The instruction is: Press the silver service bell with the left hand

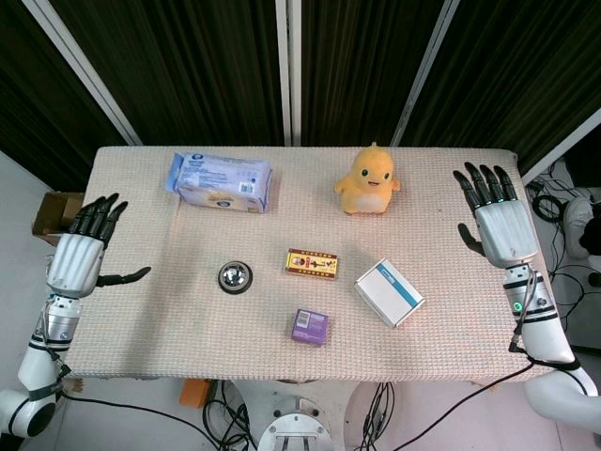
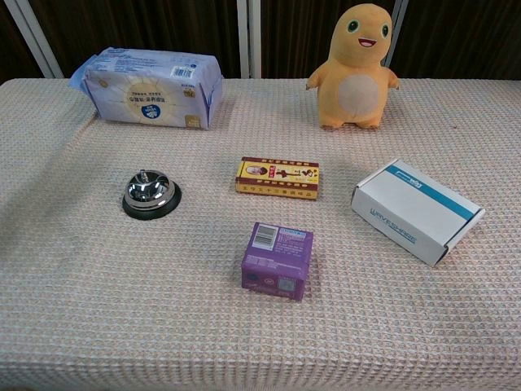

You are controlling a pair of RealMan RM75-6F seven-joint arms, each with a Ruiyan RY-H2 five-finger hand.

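Note:
The silver service bell [image 1: 235,276] [image 2: 151,195] stands on a black base, left of the table's middle. My left hand [image 1: 83,252] hovers at the table's left edge, well to the left of the bell, fingers spread and holding nothing. At the right edge my right hand [image 1: 498,218] is raised with its fingers apart, also empty. Neither hand shows in the chest view.
A blue-white tissue pack [image 1: 220,182] lies at the back left and a yellow plush toy [image 1: 369,180] at the back. A yellow-red box [image 1: 313,264], a purple box [image 1: 310,326] and a white-blue box [image 1: 389,292] lie right of the bell on the woven tablecloth [image 1: 141,319].

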